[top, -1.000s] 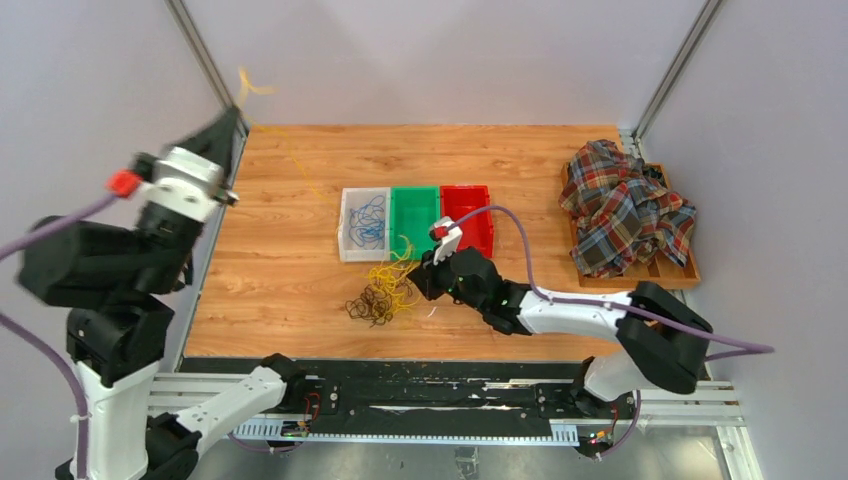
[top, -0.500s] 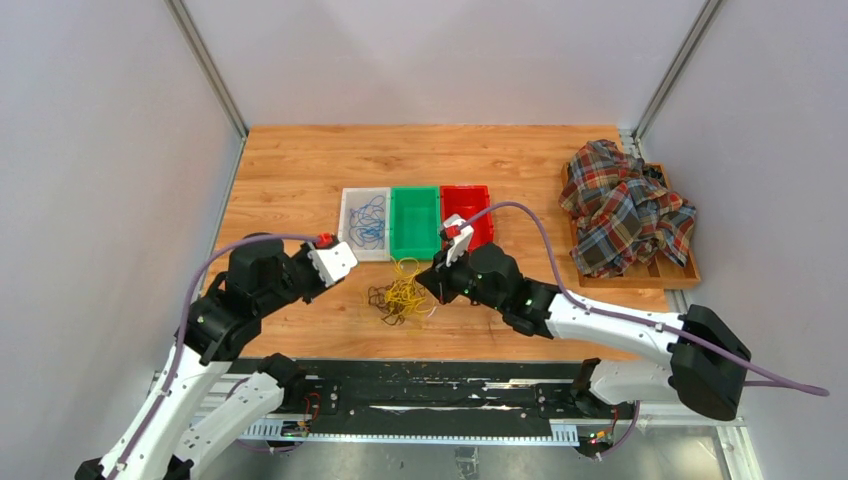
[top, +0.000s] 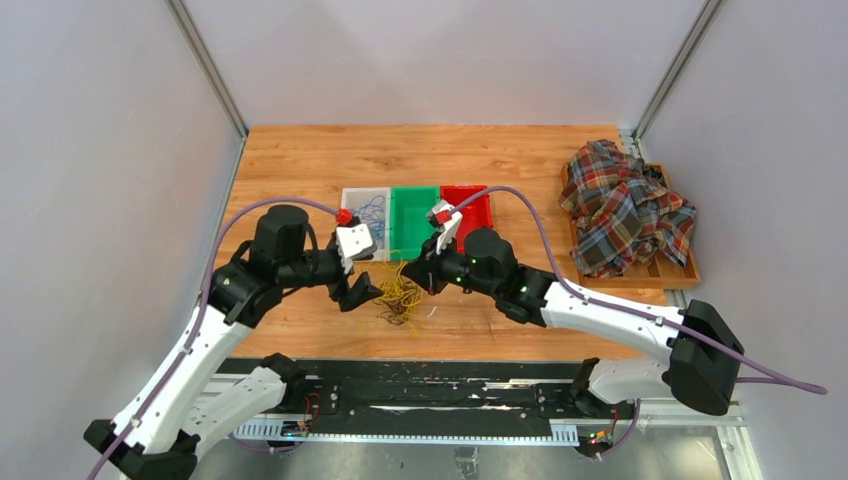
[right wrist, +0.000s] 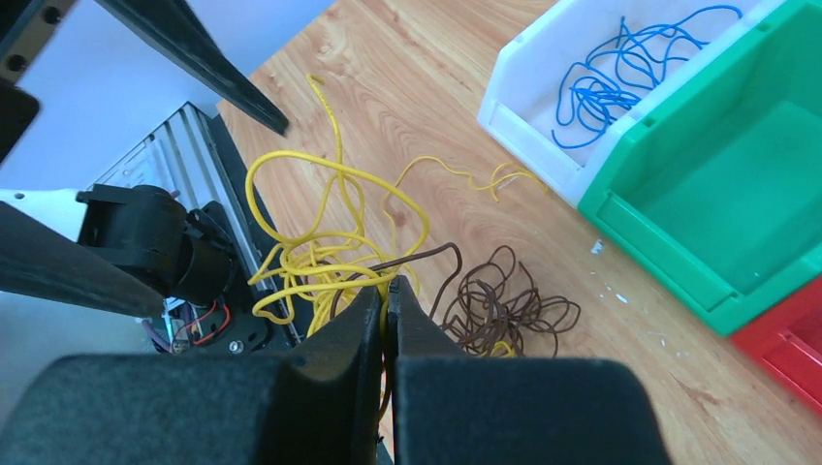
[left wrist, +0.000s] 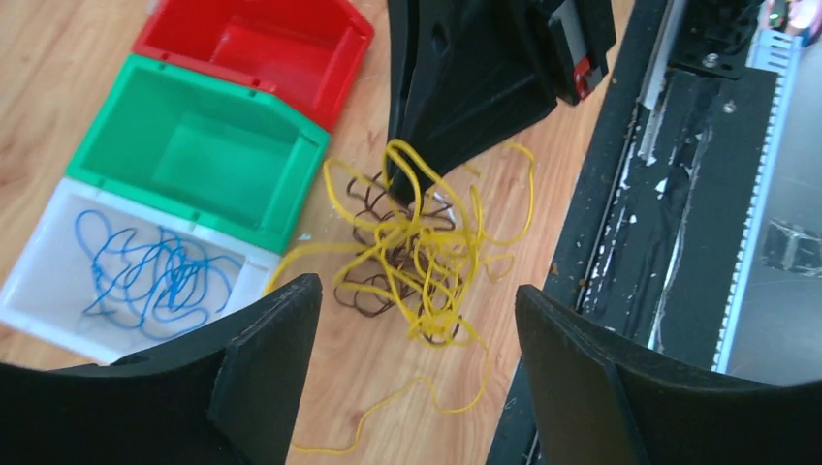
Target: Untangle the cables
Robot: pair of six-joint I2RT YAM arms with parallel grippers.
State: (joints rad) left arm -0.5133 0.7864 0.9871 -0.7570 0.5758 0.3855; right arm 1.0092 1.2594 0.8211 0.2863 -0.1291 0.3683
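Note:
A tangle of yellow cables [top: 402, 290] and dark brown cables [left wrist: 372, 287] lies on the wooden table in front of the bins. My right gripper [top: 417, 270] is shut on strands of the yellow cable [right wrist: 308, 244] at the top of the tangle, with a brown strand [right wrist: 504, 305] running up to the jaws. My left gripper [top: 362, 292] hangs just left of the tangle, open and holding nothing; in the left wrist view its fingers [left wrist: 267, 354] straddle a loose yellow end. Blue cables [top: 368, 218] lie in the white bin [top: 346, 248].
A green bin [top: 414, 225] and a red bin [top: 478, 222] stand beside the white one, both with nothing in them. A plaid cloth [top: 625, 205] covers a wooden tray at the right. The black rail [top: 430, 385] runs along the near table edge.
My left arm came down from high at the far left to the tangle and opened its jaws. My right gripper stayed shut and drew the yellow strands up and slightly back.

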